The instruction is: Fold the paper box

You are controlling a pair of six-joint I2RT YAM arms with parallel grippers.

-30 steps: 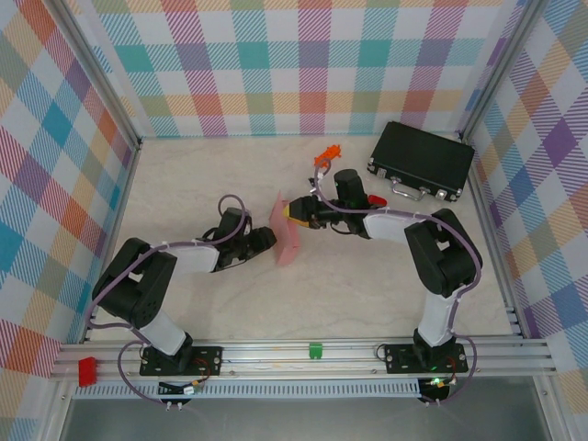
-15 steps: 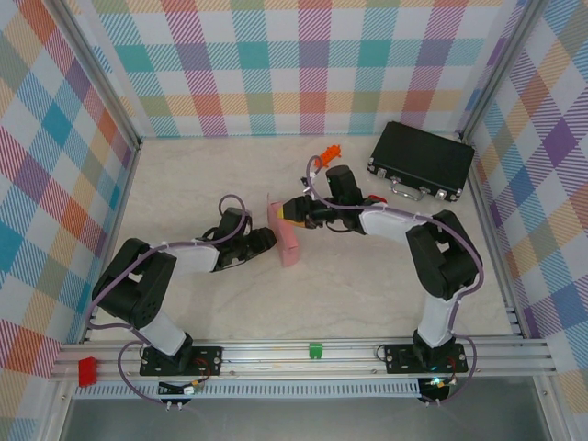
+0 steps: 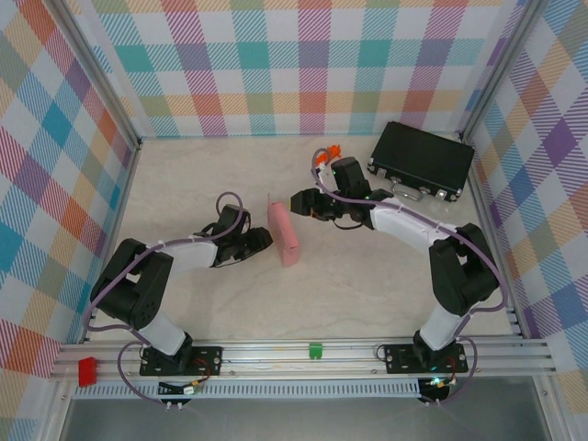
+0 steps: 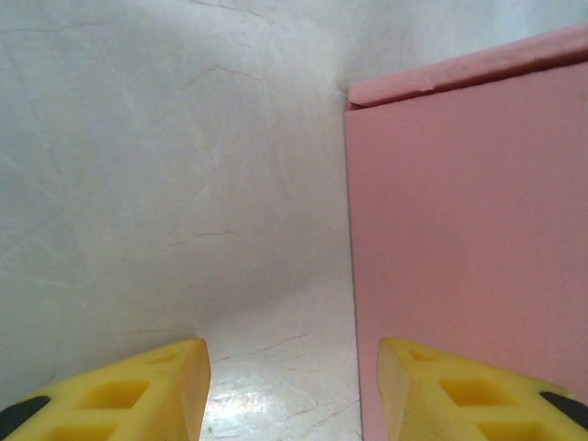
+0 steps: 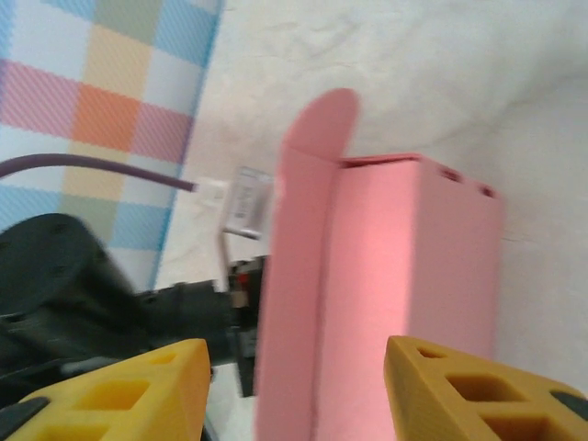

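Note:
The pink paper box [image 3: 286,236] stands on the table as a narrow folded block. In the right wrist view the paper box [image 5: 404,276] has a rounded flap [image 5: 317,119] sticking up at its far corner. My left gripper [image 3: 265,241] sits low just left of the box. It is open; in its wrist view the left gripper [image 4: 292,390] has bare table between the yellow fingers, and the box wall [image 4: 469,230] rises ahead of the right finger. My right gripper [image 3: 297,202] hovers just right of the box's far end. The right gripper [image 5: 294,390] is open, with the box ahead of it and untouched.
A black hard case [image 3: 421,161] lies at the back right, with a small orange object [image 3: 327,154] to its left. The checkered walls [image 3: 276,64] enclose the table on three sides. The aluminium rail [image 3: 303,354] runs along the near edge.
The right gripper has risen a little, still near the box's far end. The box now stands by itself. The left gripper has edged slightly left.

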